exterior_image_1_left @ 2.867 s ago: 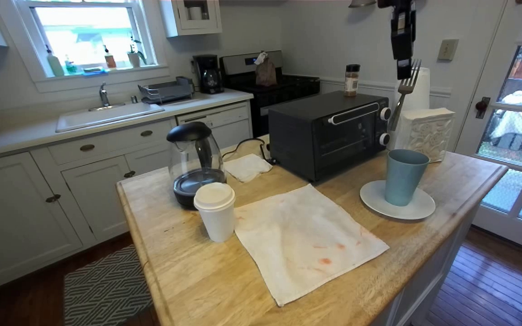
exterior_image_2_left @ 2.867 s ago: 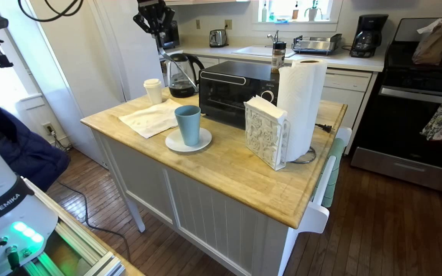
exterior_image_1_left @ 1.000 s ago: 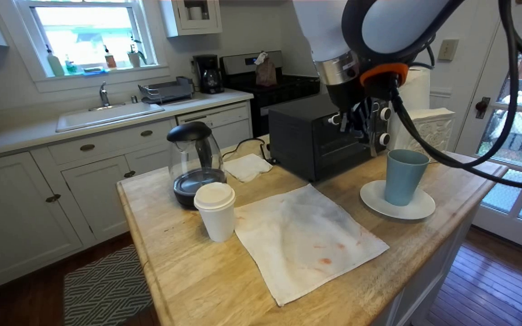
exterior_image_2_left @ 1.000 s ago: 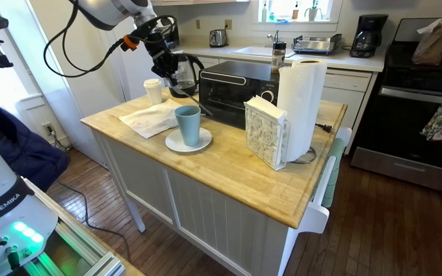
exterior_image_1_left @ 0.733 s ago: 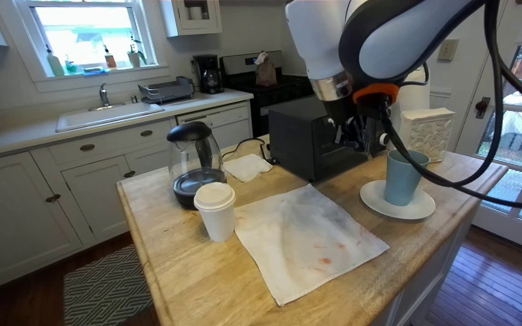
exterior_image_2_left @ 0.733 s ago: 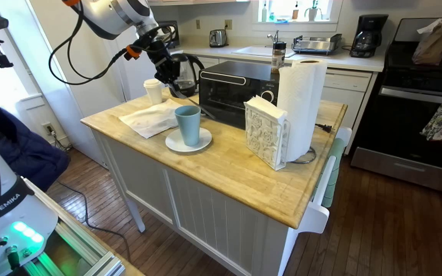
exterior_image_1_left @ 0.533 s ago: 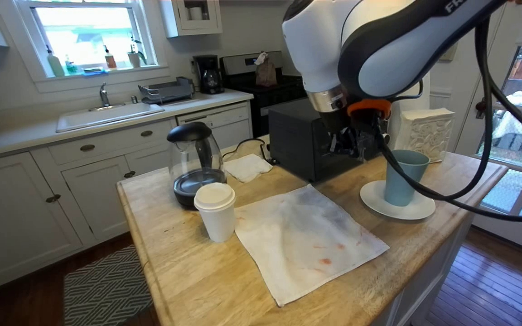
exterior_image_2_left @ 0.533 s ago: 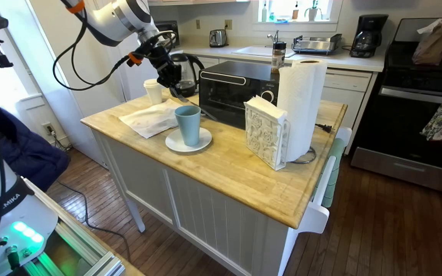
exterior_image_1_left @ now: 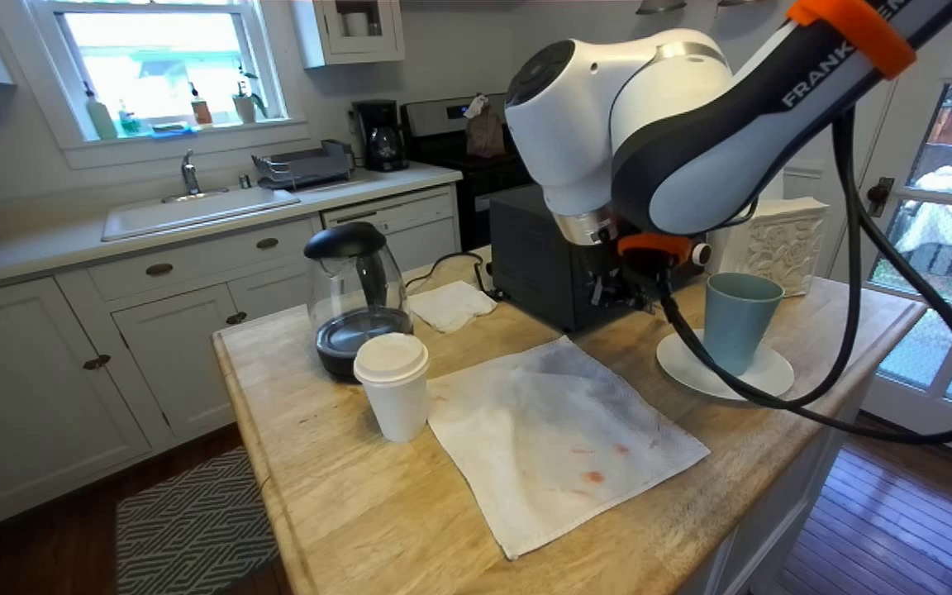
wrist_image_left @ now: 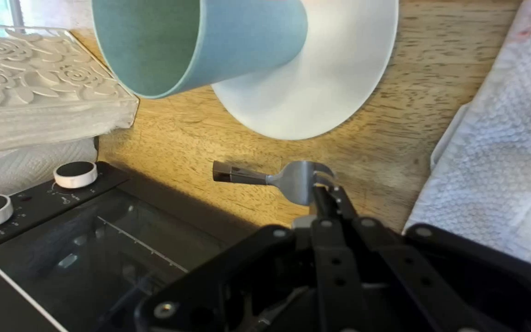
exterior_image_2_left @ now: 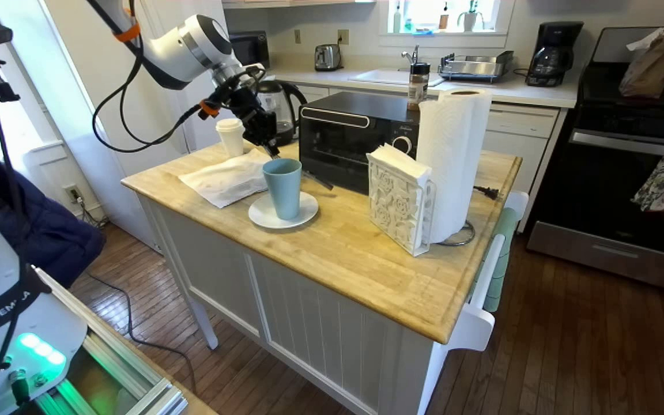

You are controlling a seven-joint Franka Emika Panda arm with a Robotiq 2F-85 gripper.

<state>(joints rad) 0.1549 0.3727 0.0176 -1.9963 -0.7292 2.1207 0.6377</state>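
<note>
My gripper (wrist_image_left: 331, 191) is shut on a metal fork (wrist_image_left: 294, 180), pinching it at the tines. The fork's handle points away from the jaws, leftward in the wrist view. In an exterior view the handle (exterior_image_2_left: 317, 180) slants down close to the tabletop in front of the toaster oven (exterior_image_2_left: 338, 135); whether it touches the wood I cannot tell. A blue cup (wrist_image_left: 251, 37) stands upright on a white saucer (wrist_image_left: 311, 106) beside the fork. That cup hides part of the fork's handle in an exterior view, where the gripper (exterior_image_2_left: 274, 152) shows just behind its rim.
A stained white cloth (exterior_image_1_left: 559, 446) lies near the gripper. Around it stand a glass kettle (exterior_image_1_left: 360, 289), a lidded white cup (exterior_image_1_left: 393, 388), a napkin holder (exterior_image_2_left: 398, 202) and a paper towel roll (exterior_image_2_left: 453, 167). A spice jar (exterior_image_2_left: 418, 86) tops the oven. Arm cables (exterior_image_1_left: 844, 330) loop past the blue cup.
From high above, the arm has come down toward the tabletop with the fork still gripped. The fork has dropped to near the wood between oven and blue cup. Objects on the table have not moved.
</note>
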